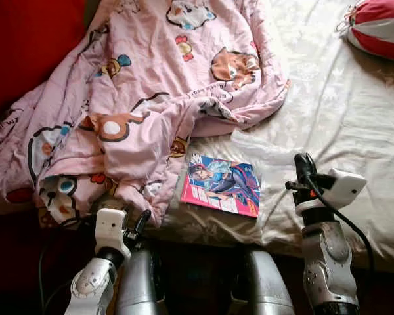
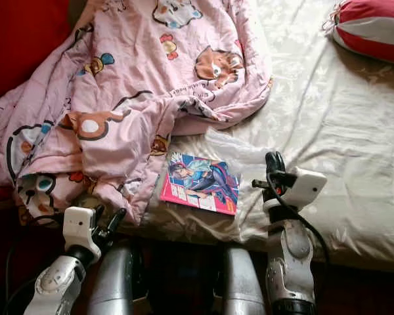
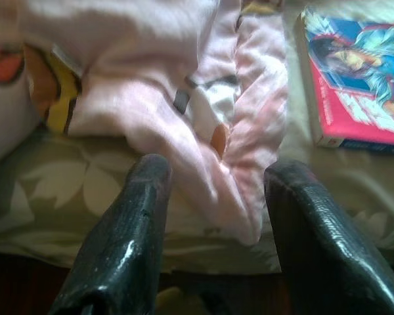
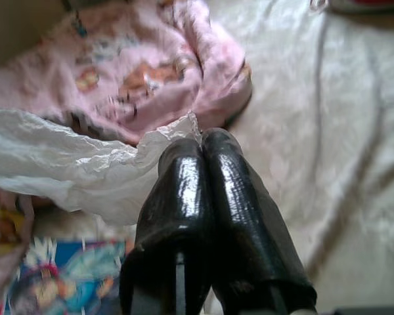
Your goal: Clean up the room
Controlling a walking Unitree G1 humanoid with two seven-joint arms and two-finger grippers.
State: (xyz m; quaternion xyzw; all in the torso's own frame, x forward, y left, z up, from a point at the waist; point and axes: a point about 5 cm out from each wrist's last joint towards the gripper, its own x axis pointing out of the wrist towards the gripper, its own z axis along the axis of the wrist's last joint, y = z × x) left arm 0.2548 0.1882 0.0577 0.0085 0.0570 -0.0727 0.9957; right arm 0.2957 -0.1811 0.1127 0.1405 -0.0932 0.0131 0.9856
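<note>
A crumpled pink cartoon blanket point(image 1: 138, 98) covers the left half of the bed point(image 1: 341, 111) and hangs over its front edge. A colourful comic book point(image 1: 222, 186) lies flat near the front edge, just right of the blanket. A crinkled clear plastic bag point(image 1: 259, 147) lies behind the book. My right gripper point(image 1: 305, 159) is over the sheet right of the book, shut, with a raised corner of the plastic bag point(image 4: 72, 164) pinched at its tips point(image 4: 200, 141). My left gripper point(image 1: 139, 222) is open at the bed's front edge, facing the blanket's hanging hem point(image 3: 217, 131).
A red and white striped pillow point(image 1: 381, 26) lies at the bed's far right corner. A red surface point(image 1: 26, 39) rises at the far left behind the blanket. The cream floral sheet stretches bare to the right. Dark floor lies below the bed edge.
</note>
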